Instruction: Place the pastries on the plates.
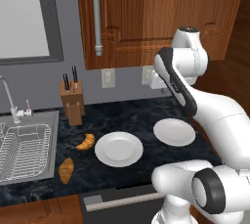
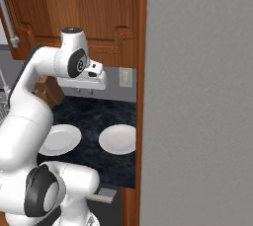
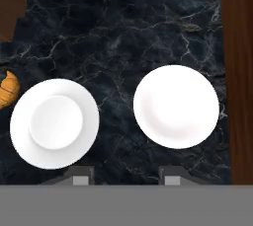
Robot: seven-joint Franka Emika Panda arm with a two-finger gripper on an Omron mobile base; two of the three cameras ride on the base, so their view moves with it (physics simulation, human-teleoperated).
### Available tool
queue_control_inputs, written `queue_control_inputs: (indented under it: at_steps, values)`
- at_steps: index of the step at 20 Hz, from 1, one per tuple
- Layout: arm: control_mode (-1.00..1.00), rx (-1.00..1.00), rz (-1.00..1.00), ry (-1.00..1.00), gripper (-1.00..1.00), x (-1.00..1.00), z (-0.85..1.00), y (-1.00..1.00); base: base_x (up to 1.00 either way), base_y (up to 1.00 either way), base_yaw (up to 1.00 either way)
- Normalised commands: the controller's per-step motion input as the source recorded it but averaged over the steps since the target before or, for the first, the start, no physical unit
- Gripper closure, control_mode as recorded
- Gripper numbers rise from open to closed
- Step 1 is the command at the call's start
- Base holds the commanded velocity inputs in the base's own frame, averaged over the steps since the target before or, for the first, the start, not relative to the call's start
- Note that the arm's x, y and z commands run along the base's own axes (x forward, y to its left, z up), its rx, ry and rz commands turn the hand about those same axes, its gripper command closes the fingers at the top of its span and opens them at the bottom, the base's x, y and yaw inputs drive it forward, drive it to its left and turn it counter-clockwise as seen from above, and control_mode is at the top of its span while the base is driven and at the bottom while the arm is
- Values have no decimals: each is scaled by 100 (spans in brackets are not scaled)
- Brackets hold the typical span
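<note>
Judging both croissants light, flaky, crushable: curved croissant (image 1: 86, 142) left of larger plate (image 1: 118, 149), oval croissant (image 1: 66, 170) near sink (image 1: 29, 150). Our gripper (image 3: 123, 176) clenched, empty. We'd pinch mid-body across width, gently.

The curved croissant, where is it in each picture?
Left base view: curved croissant on the dark counter, just left of the nearer plate.
Right base view: not in it.
Hand view: curved croissant at the left edge, beside the left plate.
Shared landmark: the two white plates side by side.
</note>
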Motion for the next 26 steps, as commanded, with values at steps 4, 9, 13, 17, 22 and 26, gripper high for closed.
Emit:
queue_control_inputs:
  at_steps: [4,9,13,17,22,26]
  values:
    - [-100,0,0,1,-100,-7,-5,16,0,0,0]
    - [-100,-1,0,0,-100,-4,-26,85,0,0,0]
    - [-100,0,0,0,-100,0,-21,98,0,0,0]
    - [-100,0,0,0,-100,0,-26,91,0,0,0]
    - [-100,0,4,0,-100,0,-29,78,0,0,0]
    - [-100,0,7,4,-100,-1,-23,68,0,0,0]
